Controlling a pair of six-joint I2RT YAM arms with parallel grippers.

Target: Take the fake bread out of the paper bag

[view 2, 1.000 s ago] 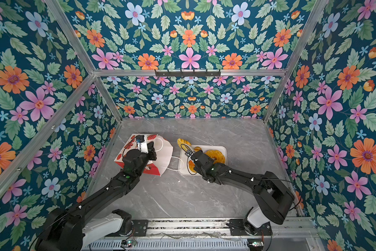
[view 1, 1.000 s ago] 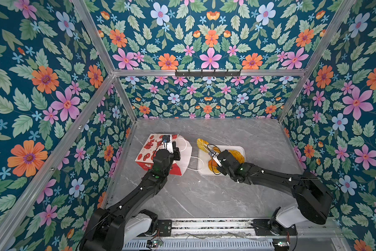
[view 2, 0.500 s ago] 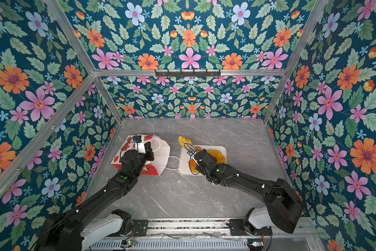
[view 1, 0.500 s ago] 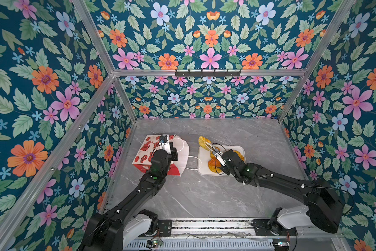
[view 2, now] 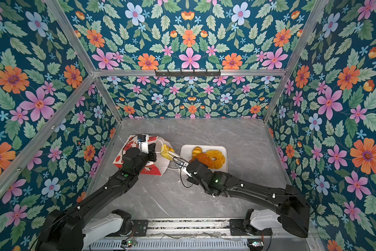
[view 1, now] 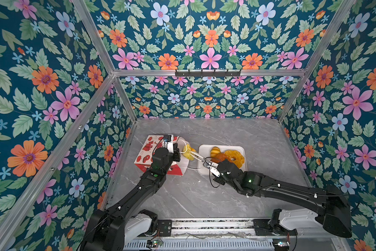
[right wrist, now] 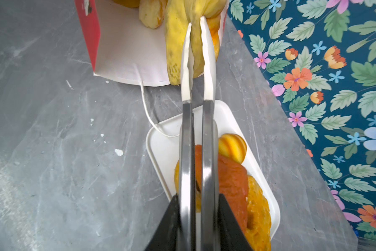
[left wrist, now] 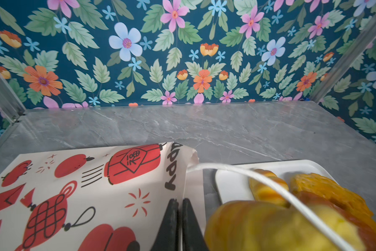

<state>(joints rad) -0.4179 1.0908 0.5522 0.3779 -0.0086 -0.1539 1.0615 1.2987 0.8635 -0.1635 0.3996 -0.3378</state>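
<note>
Bread (view 1: 234,156) is found in two places. Three pieces lie on the tray (view 1: 204,150), and a yellow loaf (view 1: 188,152) is held at the mouth of the bag (view 1: 146,150), which lies on its side just beside the tray. The loaf is pinched at one narrow fold between the white fingertips of the right gripper (right wrist: 196,21). The bag's upper rim is nipped by the left gripper (left wrist: 180,201), whose black fingers are pressed together on the paper. Another piece (right wrist: 151,15) is seen deeper in the bag.

Several failures can be expected from here. The loaf looks glossy and is gripped by little material, so it could be twisted or let slip during the carry and dropped on the table short of the bag.

A white cord (left wrist: 269,182) is seen passing across the loaf from the left wrist; whether it touches cannot be told. If it is caught as the loaf is pushed in, the bag could be pushed away from the tray or pulled from the left gripper. The thin rim could also be torn.

Bare surface is left on the tray only at the side nearest the bag. A loaf released at the mouth of the bag could roll back out. The piece left in the bag could be spilled if the bag is jerked.
</note>
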